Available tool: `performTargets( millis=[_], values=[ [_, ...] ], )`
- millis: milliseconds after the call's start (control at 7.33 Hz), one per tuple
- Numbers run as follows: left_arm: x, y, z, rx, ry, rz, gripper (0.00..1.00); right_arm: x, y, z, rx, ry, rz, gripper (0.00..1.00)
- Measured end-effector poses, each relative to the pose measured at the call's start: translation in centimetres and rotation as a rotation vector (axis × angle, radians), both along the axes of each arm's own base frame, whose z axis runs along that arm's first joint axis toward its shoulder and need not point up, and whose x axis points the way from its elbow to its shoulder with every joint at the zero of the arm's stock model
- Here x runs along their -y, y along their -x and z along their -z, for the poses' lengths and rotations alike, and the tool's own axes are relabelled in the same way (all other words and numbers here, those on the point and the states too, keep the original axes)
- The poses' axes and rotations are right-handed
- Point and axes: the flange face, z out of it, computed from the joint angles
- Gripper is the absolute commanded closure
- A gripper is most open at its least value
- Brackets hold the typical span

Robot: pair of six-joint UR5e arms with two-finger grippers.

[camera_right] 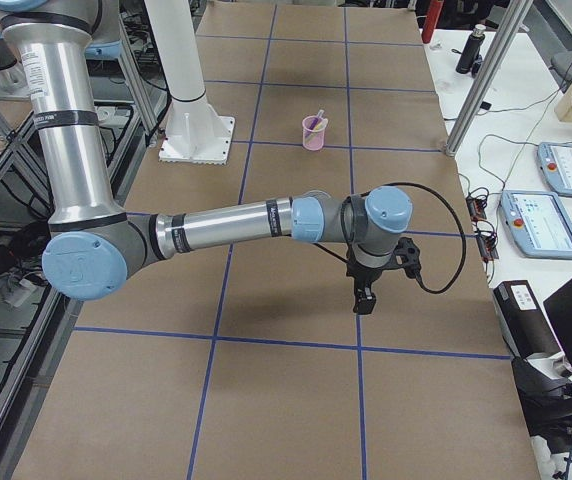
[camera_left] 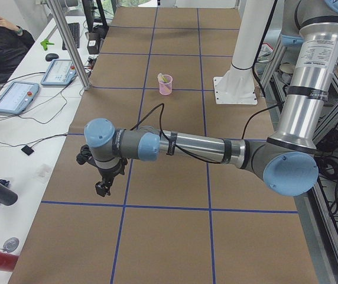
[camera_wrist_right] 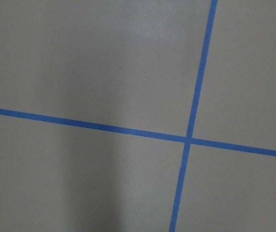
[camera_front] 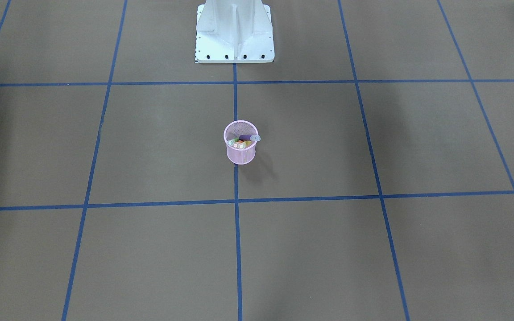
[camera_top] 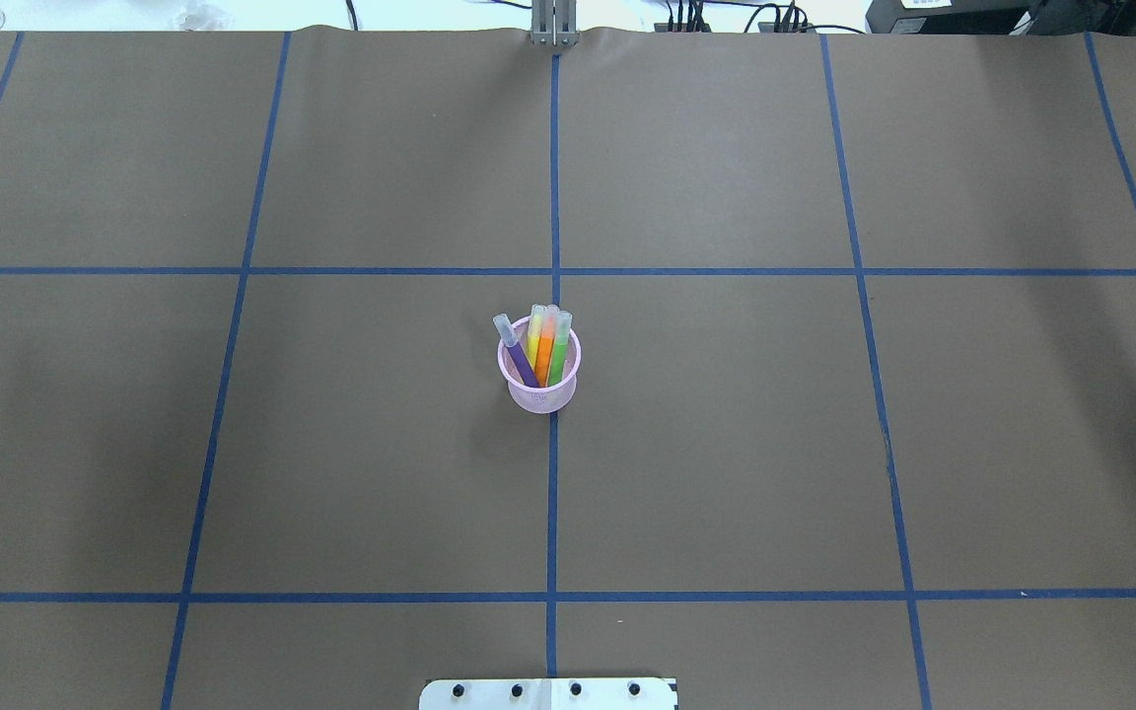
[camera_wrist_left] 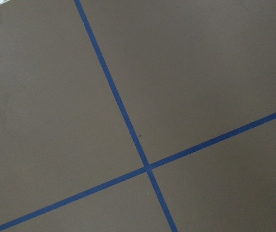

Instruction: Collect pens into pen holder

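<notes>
Left arm [camera_left: 198,147] is nearest in the left-end view, forearm stretched level over the table [camera_top: 726,444]. Left gripper [camera_left: 103,188] points down above brown paper. It shows only from the side, so I cannot tell whether its fingers are spread or pressed together. Right arm [camera_right: 226,225] takes a like pose in the right-end view, right gripper [camera_right: 363,298] pointing down; its finger state cannot be told either. Both arm tubes carry lettering, too small to read.

Both wrist cameras show brown paper and crossing blue tape lines [camera_wrist_left: 147,167], the left one also a bit of something white at its top left corner.

Pen holder [camera_top: 540,396]: pink wire-mesh cup with a rolled rim, narrowing toward the base. It stands upright on the centre tape line mid-table, in front of the white robot base [camera_front: 234,35]. It is well apart from both grippers and touched by neither.

Pens stand inside, leaning on the rim at the side away from the base, clear caps up and above the rim: purple pen [camera_top: 521,362], yellow pen [camera_top: 534,337], orange pen [camera_top: 545,355], green pen [camera_top: 558,360]. Purple tilts apart from the other three, toward the robot's left.
</notes>
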Motion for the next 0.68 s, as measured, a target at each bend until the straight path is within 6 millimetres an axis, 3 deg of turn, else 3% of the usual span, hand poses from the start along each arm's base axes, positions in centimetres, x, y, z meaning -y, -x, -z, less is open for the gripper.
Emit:
performTargets(
  millis=[136, 273, 409, 682],
  values=[
    [-2.4, 0.1, -3.1, 0.002, 0.012, 0.001, 0.0, -1.1, -0.5, -1.2, -0.001, 0.02, -0.009, 0.01],
    [-3.8, 0.1, -4.3, -0.001, 0.025, 0.022, 0.0, -1.8, -0.7, -2.1, 0.0, 0.037, -0.015, 0.0],
    [-4.9, 0.1, -4.0, -0.009, 0.057, 0.073, 0.0, -2.3, -1.0, -2.7, 0.001, 0.048, -0.021, 0.0],
    [-6.9, 0.1, -1.2, -0.027, 0.133, 0.197, 0.0, -2.6, -1.9, -2.9, 0.01, 0.052, -0.039, 0.0]
  ],
)
